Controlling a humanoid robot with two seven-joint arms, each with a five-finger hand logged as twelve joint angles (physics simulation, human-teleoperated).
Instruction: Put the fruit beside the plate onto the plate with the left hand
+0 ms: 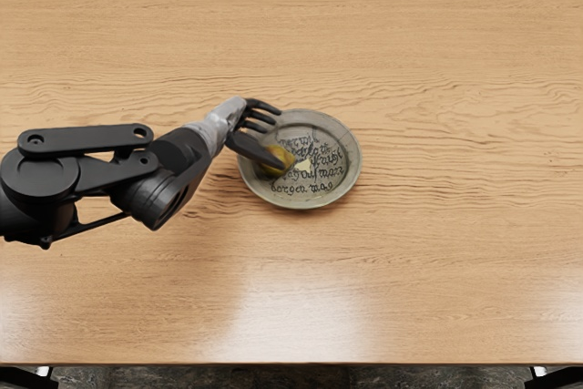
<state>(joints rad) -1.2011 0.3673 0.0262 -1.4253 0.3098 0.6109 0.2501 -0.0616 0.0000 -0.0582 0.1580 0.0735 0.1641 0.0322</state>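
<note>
Fruit (275, 159) sits on the plate (353, 148), on its left part, close to the rim. It is small and yellow, and just to its right is a pale bit that is too small to make out. The plate is round and gray-green, with dark letters painted across the middle. It rests flat on the wooden table (410, 271), about at the middle.

Only 1 arm shows. The left arm (109, 175) comes in from the left side. It is big and black near the edge and turns gray at the wrist. The left hand (239, 127) hangs over the left rim of the plate. Its fingers (262, 116) are spread apart and point to the right, above the fruit and not around it. 1 more dark finger, lower down, reaches toward the fruit and ends right at its left side. I cannot tell if it touches the fruit. The hand is not wrapped around the fruit.

A brown wall runs along the far side of the table.
</note>
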